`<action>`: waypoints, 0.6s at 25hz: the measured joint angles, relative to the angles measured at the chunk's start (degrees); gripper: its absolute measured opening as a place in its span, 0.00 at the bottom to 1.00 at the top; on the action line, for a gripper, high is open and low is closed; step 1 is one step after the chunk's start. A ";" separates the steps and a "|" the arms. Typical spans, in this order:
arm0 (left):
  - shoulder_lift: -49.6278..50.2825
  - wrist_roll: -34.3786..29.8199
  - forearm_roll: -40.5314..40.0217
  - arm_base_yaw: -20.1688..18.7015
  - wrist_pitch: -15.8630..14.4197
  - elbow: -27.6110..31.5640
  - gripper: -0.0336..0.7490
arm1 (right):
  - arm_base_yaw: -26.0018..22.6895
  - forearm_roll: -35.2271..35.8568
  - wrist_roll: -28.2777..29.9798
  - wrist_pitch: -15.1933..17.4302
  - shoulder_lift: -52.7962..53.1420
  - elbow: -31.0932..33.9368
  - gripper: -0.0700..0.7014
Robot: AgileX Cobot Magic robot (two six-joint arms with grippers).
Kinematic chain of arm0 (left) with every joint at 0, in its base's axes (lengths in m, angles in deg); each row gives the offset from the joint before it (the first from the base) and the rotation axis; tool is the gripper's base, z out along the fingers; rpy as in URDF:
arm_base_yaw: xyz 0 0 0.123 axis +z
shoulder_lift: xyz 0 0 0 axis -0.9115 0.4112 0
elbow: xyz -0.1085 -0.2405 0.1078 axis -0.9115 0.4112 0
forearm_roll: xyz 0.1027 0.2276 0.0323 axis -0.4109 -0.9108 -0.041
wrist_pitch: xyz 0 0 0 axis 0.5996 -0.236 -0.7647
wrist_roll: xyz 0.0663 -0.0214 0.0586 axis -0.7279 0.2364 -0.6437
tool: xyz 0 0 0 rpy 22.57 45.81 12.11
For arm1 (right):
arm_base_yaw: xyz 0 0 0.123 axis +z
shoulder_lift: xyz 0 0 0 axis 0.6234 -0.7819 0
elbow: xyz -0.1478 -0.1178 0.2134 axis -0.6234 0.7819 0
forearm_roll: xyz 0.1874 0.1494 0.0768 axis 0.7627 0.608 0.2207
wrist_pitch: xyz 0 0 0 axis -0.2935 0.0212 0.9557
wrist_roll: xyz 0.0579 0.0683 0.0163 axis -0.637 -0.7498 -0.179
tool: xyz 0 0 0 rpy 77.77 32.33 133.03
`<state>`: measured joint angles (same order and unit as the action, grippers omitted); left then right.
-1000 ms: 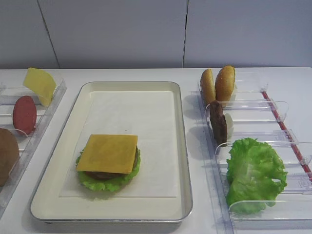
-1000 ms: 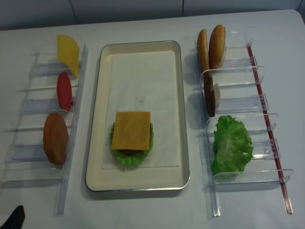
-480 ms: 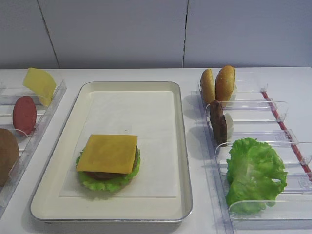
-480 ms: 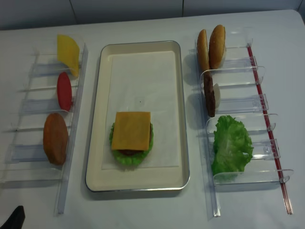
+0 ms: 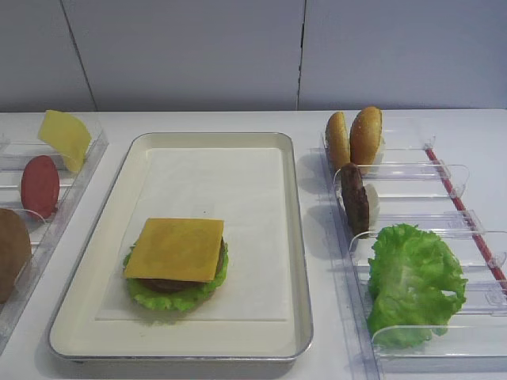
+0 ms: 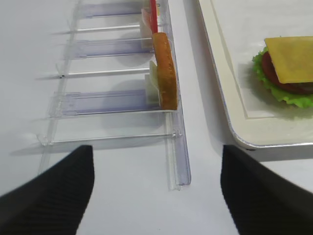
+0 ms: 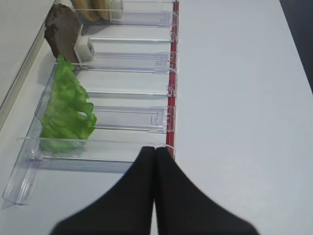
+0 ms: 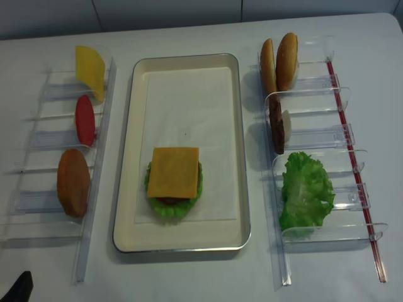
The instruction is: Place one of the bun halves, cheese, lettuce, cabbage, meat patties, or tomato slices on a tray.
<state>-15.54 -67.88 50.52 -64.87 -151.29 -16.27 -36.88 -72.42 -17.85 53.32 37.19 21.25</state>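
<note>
The cream tray (image 5: 297,237) (image 8: 242,157) holds a stack near its front: lettuce, a dark patty, and the cheese (image 5: 175,248) (image 8: 174,171) (image 6: 291,65) on top. In the left rack stand a breaded-looking patty (image 8: 73,182) (image 6: 165,68) and a tomato slice (image 8: 85,119). The right rack holds two bun halves (image 8: 280,60), a meat patty (image 8: 276,124) (image 7: 62,33) and loose lettuce (image 8: 306,190) (image 7: 65,111). My left gripper (image 6: 156,191) hangs open and empty over the table, before the left rack's near end. My right gripper (image 7: 155,151) is shut and empty, before the right rack's near end.
A paler yellow slice (image 8: 90,70) leans at the far end of the left clear rack (image 8: 94,207). A red strip (image 7: 171,98) runs along the right rack's outer side. Bare white table (image 7: 244,122) lies to the right of it.
</note>
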 joint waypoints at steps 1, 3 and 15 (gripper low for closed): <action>0.00 -0.01 0.00 0.00 0.00 0.00 0.73 | 0.00 0.00 0.00 0.00 0.00 0.00 0.12; 0.00 -0.01 0.00 0.00 0.00 0.00 0.73 | 0.00 0.00 0.00 0.00 0.00 0.00 0.12; 0.00 -0.01 0.00 0.00 -0.09 0.00 0.73 | 0.00 0.00 0.00 0.00 0.00 0.00 0.12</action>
<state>-15.54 -67.89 50.52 -64.87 -151.39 -16.27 -36.88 -72.42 -17.85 53.32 37.19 21.25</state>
